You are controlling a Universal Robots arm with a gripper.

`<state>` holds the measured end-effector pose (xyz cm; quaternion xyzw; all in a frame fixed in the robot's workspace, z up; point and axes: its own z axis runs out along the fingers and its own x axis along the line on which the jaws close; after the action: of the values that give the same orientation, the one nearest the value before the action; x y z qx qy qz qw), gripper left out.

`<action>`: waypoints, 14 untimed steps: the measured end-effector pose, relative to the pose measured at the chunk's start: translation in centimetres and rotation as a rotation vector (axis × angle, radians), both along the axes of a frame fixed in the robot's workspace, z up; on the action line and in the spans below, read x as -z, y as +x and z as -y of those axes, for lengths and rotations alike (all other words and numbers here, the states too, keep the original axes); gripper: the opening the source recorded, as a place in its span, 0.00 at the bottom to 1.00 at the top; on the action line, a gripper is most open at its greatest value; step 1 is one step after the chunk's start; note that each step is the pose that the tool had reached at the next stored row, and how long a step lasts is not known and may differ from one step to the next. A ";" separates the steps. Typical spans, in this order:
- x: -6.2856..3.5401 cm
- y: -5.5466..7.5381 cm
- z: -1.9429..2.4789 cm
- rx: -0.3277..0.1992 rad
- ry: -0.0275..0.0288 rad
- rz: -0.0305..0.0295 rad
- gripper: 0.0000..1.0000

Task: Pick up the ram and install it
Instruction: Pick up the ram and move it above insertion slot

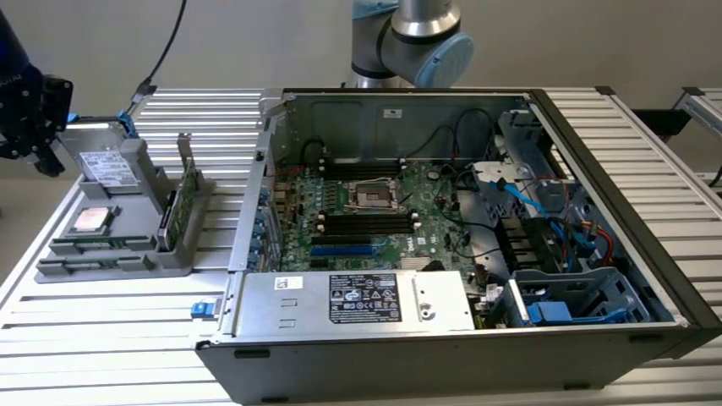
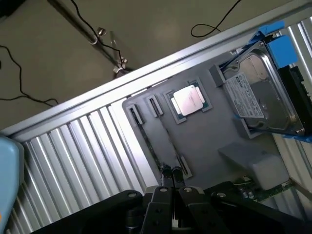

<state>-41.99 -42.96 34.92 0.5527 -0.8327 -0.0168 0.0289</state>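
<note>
Gripper (image 2: 172, 189), clenched and empty, hangs at the exterior view's left over the grey holder (image 2: 209, 141), near one end of the ram (image 2: 148, 146) standing edge-up in its slot. Likely light, stiff, fragile: pinch its flat faces mid-length, gently.

One computer case (image 1: 451, 376), one hard drive (image 2: 256, 97), one processor (image 2: 189, 100)
</note>
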 end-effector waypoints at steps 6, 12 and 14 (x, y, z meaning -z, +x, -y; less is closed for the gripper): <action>0.09 0.0 0.00 -0.108 -0.0001 0.0024 0.10; 0.24 0.0 0.00 -0.218 0.0000 0.0059 0.10; 0.28 0.0 0.00 -0.254 0.0000 0.0066 0.10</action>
<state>-41.99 -42.96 34.65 0.6540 -0.7559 -0.0112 0.0281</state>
